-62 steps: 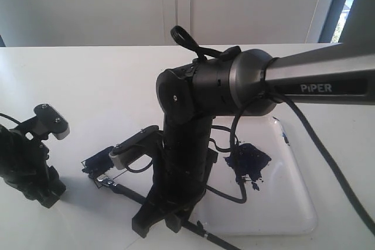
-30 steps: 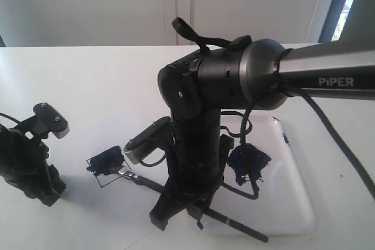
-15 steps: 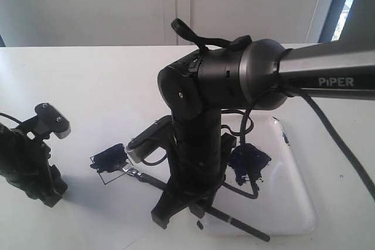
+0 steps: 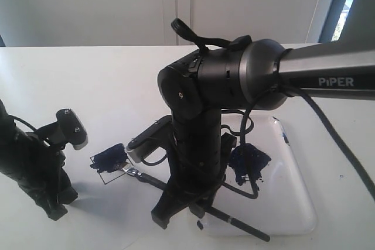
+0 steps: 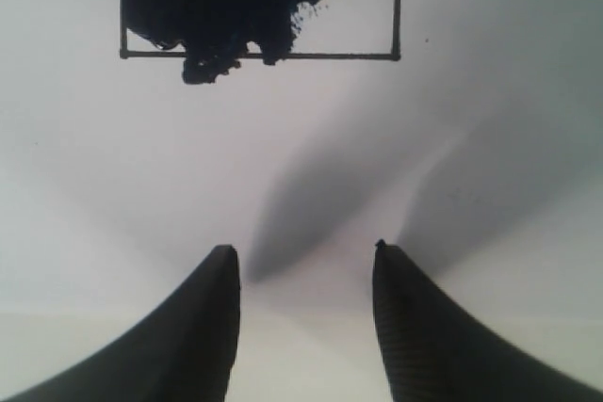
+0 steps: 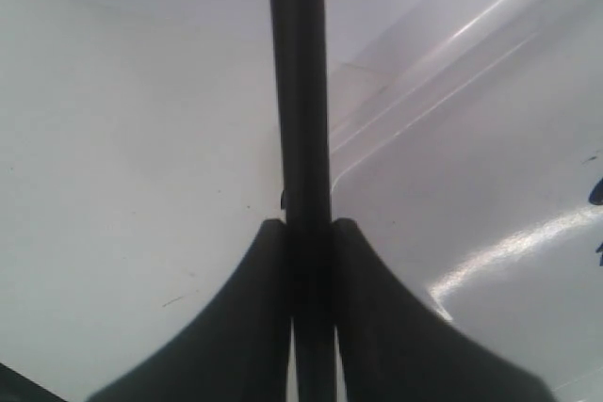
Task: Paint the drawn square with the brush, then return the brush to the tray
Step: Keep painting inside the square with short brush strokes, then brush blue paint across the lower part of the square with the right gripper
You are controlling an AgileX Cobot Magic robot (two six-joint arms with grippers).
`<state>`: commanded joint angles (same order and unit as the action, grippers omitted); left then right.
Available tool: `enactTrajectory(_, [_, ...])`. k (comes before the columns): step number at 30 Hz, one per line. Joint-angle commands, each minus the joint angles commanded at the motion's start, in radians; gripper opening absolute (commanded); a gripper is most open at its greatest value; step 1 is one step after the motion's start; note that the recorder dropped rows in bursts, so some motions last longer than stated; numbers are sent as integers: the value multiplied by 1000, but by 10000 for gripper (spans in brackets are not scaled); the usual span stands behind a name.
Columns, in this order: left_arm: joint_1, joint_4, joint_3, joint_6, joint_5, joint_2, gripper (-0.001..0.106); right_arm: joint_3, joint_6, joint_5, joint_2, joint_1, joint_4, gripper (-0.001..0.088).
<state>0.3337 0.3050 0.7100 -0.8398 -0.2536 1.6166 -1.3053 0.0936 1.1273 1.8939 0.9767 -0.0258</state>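
Brushes: one brush (image 4: 136, 174)
Claws: two; right claw (image 6: 309, 228) clenched on it, left claw (image 5: 301, 253) released
Squares: one drawn square (image 4: 108, 159), partly painted
Trays: one tray (image 4: 296, 203)

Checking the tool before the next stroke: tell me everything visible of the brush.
The brush is slim, with a long black handle and a silver ferrule. It slants low, clamped mid-handle between the right gripper's fingers. Its ferrule end sits at the near edge of the partly painted drawn square, and its tail points toward the tray.
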Motion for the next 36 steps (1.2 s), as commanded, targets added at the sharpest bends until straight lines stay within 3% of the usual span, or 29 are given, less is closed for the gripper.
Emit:
enactTrajectory(29, [0, 4, 0, 0, 43, 34, 493, 0, 0, 8, -2, 0, -3, 0])
enactTrajectory(36, [0, 4, 0, 0, 43, 36, 493, 0, 42, 19, -1, 0, -83, 0])
